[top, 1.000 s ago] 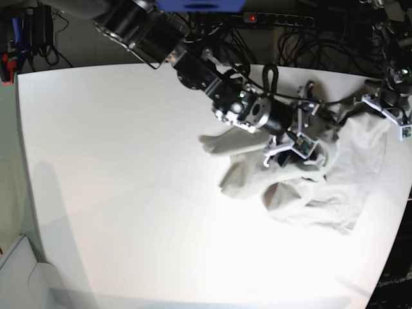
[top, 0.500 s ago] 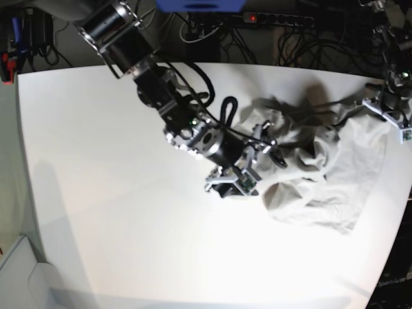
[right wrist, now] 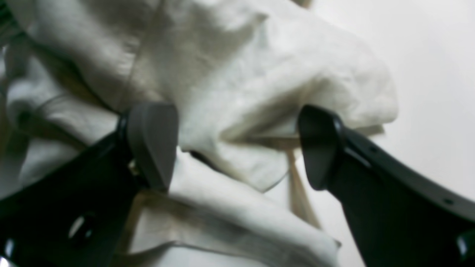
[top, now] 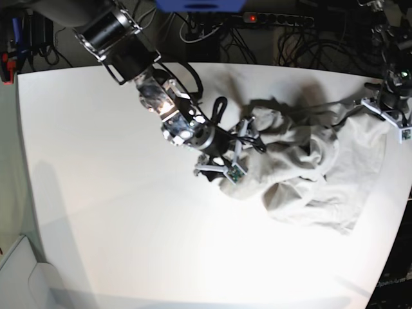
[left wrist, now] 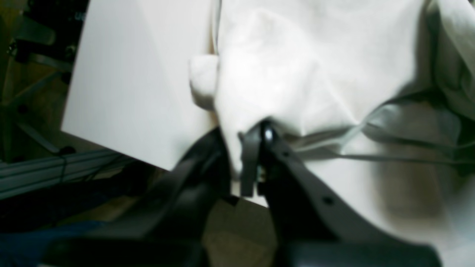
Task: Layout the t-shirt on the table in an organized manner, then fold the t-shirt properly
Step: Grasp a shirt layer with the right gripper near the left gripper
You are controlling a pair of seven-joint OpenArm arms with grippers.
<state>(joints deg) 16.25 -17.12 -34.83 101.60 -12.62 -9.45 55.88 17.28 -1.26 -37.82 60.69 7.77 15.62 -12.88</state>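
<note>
**Crumpled shirt, right half of counter**

Plain pale grey-beige cloth t-shirt (top: 309, 174), bunched in rumpled folds on the large glossy white counter (top: 116, 180), reaching its right edge. Right gripper (right wrist: 237, 148) low over a puffed fold at the heap's left side, dark fingers (right wrist: 152, 141) spread wide, cloth between them, not pinched. Left gripper (left wrist: 250, 163) at the far right edge, black fingers (left wrist: 248, 159) clamped tight on a shirt hem.

Base overhead; 2 wrist close-ups.

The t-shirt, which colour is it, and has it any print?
Plain pale grey-beige t-shirt, no print; clearest in right wrist view.
</note>
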